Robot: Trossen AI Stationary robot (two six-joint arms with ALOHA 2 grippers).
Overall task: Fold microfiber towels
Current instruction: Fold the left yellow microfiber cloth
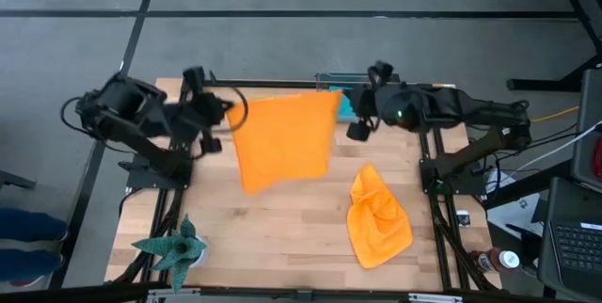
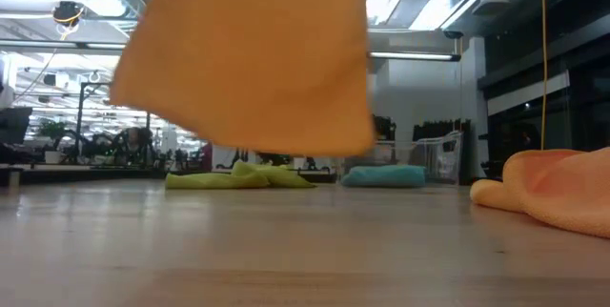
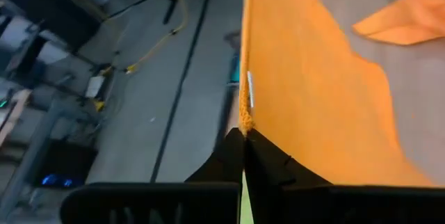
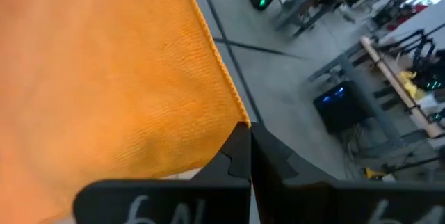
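Observation:
An orange towel (image 1: 282, 141) hangs spread in the air over the table's far middle, held at its two upper corners. My left gripper (image 1: 226, 113) is shut on its left corner, my right gripper (image 1: 342, 103) on its right corner. In the low view the towel (image 2: 248, 54) hangs clear of the table. A second orange towel (image 1: 378, 218) lies crumpled on the table at the right. A lime green towel (image 2: 238, 175) and a teal towel (image 2: 386, 175) lie on the table at the far edge; the teal one shows behind the held towel (image 1: 346, 107). My left gripper pinches the towel's upper left corner (image 3: 243, 123) between its two fingers, at the hemmed edge. The towel hangs below, lifted clear of the table, its top edge drawn toward the other gripper. My right gripper pinches the towel's upper right corner (image 4: 240, 120) between its two fingers, at the hemmed edge. The towel hangs below it, spread flat and clear of the table.
A dark green spiky plant figure (image 1: 174, 247) stands at the table's near left corner. Bare wood (image 1: 273, 228) lies between it and the crumpled orange towel. A laptop (image 1: 574, 237) sits off the table at the right.

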